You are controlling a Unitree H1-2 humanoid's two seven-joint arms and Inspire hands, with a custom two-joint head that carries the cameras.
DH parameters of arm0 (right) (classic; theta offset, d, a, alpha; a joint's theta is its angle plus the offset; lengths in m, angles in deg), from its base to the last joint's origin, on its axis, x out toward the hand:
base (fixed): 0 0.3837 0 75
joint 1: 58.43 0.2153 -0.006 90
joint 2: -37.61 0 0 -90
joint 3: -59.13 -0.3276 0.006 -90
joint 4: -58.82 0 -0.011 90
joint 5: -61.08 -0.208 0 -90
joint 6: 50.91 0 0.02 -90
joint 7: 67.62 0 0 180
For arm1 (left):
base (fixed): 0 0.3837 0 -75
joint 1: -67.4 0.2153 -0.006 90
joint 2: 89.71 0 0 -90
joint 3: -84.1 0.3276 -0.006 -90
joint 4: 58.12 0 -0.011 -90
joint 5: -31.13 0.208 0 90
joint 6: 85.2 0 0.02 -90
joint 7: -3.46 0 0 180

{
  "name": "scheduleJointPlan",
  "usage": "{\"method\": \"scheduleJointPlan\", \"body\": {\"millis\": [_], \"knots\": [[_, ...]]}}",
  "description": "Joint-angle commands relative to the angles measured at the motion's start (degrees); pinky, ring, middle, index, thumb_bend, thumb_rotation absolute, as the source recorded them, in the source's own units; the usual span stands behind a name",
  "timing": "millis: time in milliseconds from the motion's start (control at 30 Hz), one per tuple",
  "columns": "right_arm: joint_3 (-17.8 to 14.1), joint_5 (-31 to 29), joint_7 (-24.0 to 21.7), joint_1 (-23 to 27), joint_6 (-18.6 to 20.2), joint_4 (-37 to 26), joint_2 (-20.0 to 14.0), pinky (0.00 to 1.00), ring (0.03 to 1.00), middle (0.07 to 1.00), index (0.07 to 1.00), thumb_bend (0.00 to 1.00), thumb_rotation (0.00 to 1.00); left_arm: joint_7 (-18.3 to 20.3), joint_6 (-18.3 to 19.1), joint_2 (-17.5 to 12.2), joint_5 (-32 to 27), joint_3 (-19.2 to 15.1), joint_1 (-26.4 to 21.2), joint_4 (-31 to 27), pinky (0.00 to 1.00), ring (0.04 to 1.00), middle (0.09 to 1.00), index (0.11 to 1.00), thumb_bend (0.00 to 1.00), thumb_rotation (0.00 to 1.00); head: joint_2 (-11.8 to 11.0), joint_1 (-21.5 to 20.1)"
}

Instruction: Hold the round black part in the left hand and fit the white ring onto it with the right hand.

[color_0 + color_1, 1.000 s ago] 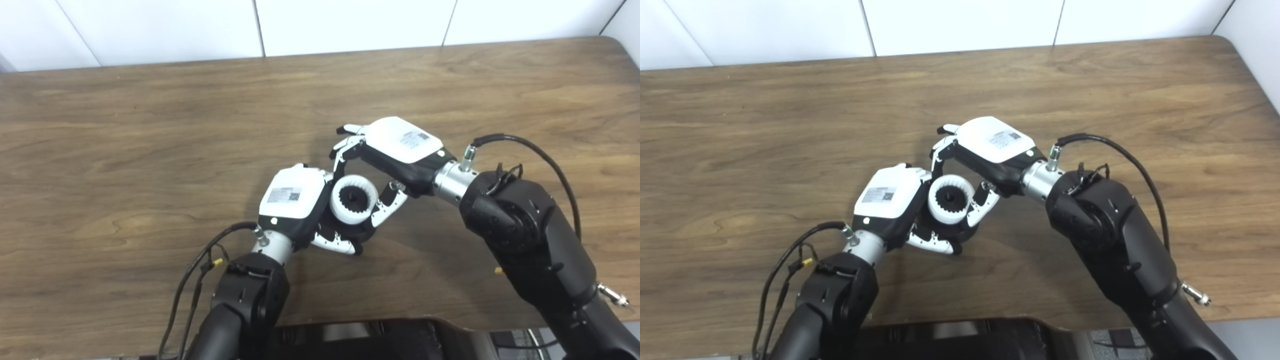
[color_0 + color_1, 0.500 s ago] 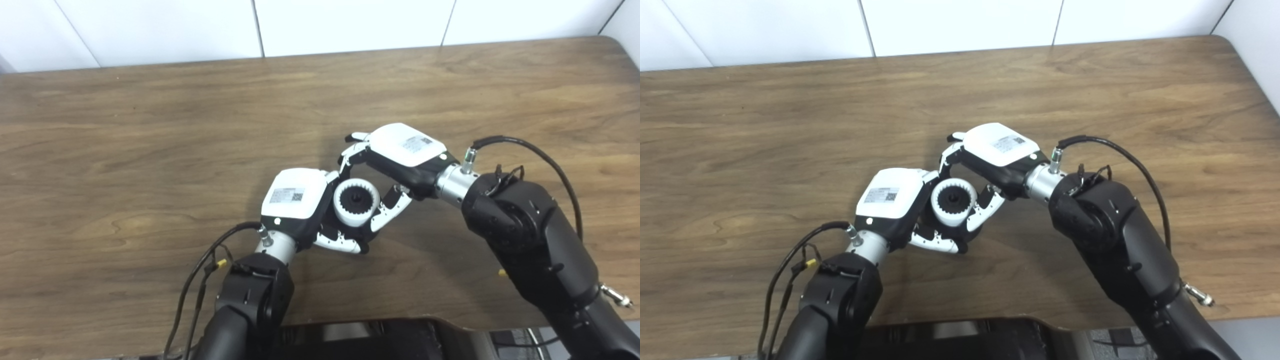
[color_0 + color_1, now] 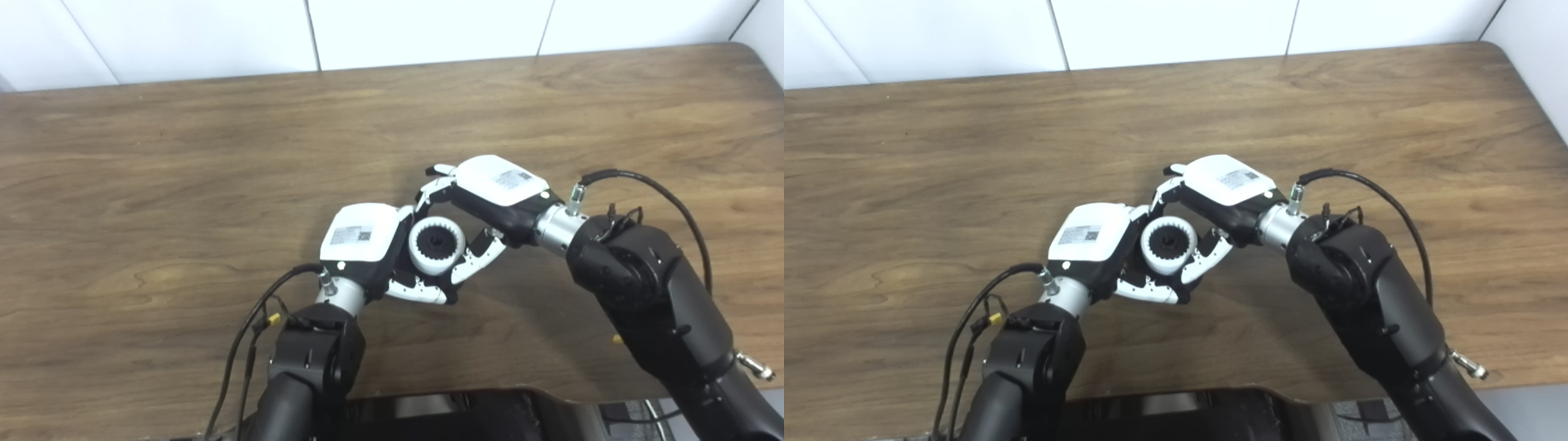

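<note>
The white ring [image 3: 436, 245] sits between the two hands near the middle of the surface [image 3: 184, 159], lifted in the grasp rather than lying flat. The left hand [image 3: 367, 245] is on its left, fingers curled around and beneath the assembly, grasping it. Inside the ring shows the round black part [image 3: 436, 243], its toothed edge meeting the ring's inner rim, so the ring is around the black part. The right hand [image 3: 490, 196] reaches in from the upper right, with fingers [image 3: 432, 193] arched over the ring's top and its thumb [image 3: 481, 260] touching the ring's lower right side. I cannot tell how firmly that hand grips the ring.

The ring is matte white plastic, thick-walled and circular. The black part is dark with a notched, gear-like outline. Both hands have glossy white back shells bearing small printed labels, over black jointed frames. The surface is brown wood-grain laminate.

The right eye view shows more of the left hand's lower fingers [image 3: 1151, 294] under the ring, and the surface's far right corner.
</note>
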Motion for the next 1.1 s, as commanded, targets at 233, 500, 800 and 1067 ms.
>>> {"method": "scheduleJointPlan", "body": {"millis": [233, 500, 800, 1067], "knots": [[-2.39, -1.2, 0.83, 2.02, 2.3, -1.13, 0.48, 0.89, 0.963, 0.88, 0.784, 1.0, 0.41, -1.2, 0.53, -0.07, 0.07, -2.68, 0.75, 1.51, 0.92, 0.912, 0.921, 0.921, 1.0, 0.58, -0.48, 0.15], [-3.46, -2.49, -0.86, 3.5, 4.71, -2.88, 0.04, 0.92, 0.992, 0.941, 0.834, 1.0, 0.46, 8.38, -0.17, 0.37, 2.85, -3.28, -0.72, -2.54, 0.92, 0.928, 0.944, 0.951, 1.0, 0.59, -0.87, 0.27], [-4.32, -3.19, -3.58, 5.79, 6.91, -4.82, -1.47, 0.93, 1.0, 0.961, 0.86, 1.0, 0.46, 25.94, -2.25, 1.64, 4.89, -8.4, -5.66, -9.78, 0.97, 0.968, 0.963, 0.951, 1.0, 0.59, -1.45, 0.45], [-5.4, -4.31, -5.3, 6.73, 8.83, -6.09, -2.18, 0.92, 1.0, 0.963, 0.865, 1.0, 0.46, 36.02, -3.32, 3.47, 5.27, -14.4, -10.82, -15.19, 1.0, 0.997, 0.992, 0.981, 1.0, 0.55, -1.87, 0.56]]}}
